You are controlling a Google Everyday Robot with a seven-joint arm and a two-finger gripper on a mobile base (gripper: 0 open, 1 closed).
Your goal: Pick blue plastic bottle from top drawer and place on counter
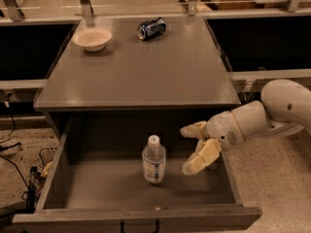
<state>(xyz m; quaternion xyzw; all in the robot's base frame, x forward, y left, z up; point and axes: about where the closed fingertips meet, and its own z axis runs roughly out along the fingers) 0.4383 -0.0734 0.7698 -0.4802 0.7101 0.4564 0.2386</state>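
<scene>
The blue plastic bottle (153, 160) stands upright in the middle of the open top drawer (63, 178), white cap up. My gripper (190, 148) is inside the drawer to the right of the bottle, a short gap away and not touching it. Its two pale fingers (201, 158) are spread open and hold nothing. The white arm reaches in from the right. The counter (160, 67) is the flat grey-brown top above the drawer.
A pale bowl (92, 38) sits at the counter's back left. A dark blue soda can (151, 28) lies on its side at the back middle. Metal railing posts stand behind the counter. Cables lie on the speckled floor at the left.
</scene>
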